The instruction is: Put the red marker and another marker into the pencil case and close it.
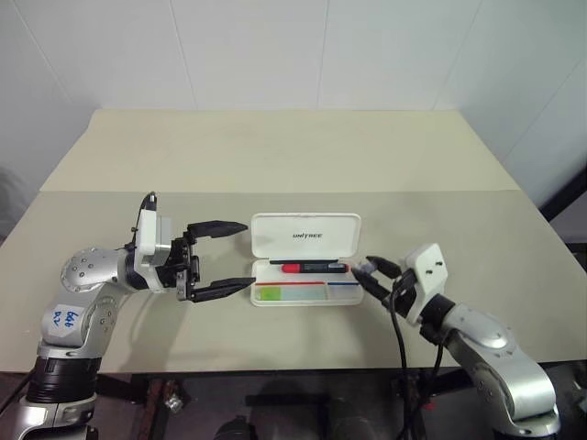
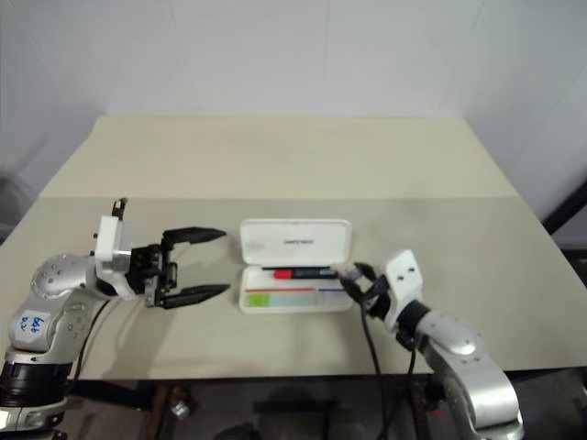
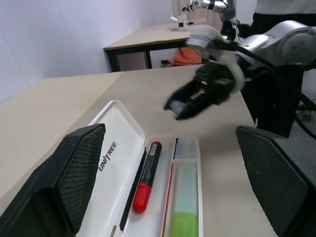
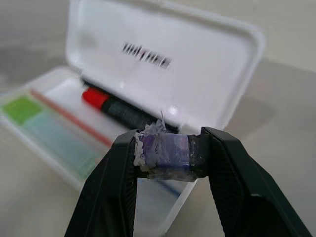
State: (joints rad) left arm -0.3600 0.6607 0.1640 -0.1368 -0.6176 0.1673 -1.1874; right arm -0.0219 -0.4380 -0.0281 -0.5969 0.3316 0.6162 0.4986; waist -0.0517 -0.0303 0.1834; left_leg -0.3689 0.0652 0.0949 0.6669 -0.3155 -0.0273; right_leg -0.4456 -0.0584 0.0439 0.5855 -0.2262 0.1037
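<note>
The pencil case (image 1: 305,259) lies open near the tabletop's (image 1: 275,156) front edge, lid up; left of it the left gripper (image 1: 233,256) hovers, fingers spread; inside lie the red marker (image 1: 312,268) and green highlighter (image 1: 293,293); right gripper (image 1: 365,271), fingers closed on a small purple object, sits beside the case's right end.

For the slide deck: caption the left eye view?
Both markers lie in the open pencil case; left pincer open beside it, right pincer shut on a small purple object.

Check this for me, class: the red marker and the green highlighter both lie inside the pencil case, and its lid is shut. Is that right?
Not quite. The red marker and the green highlighter do lie inside the pencil case, but its lid stands open, as the left eye view shows.
</note>
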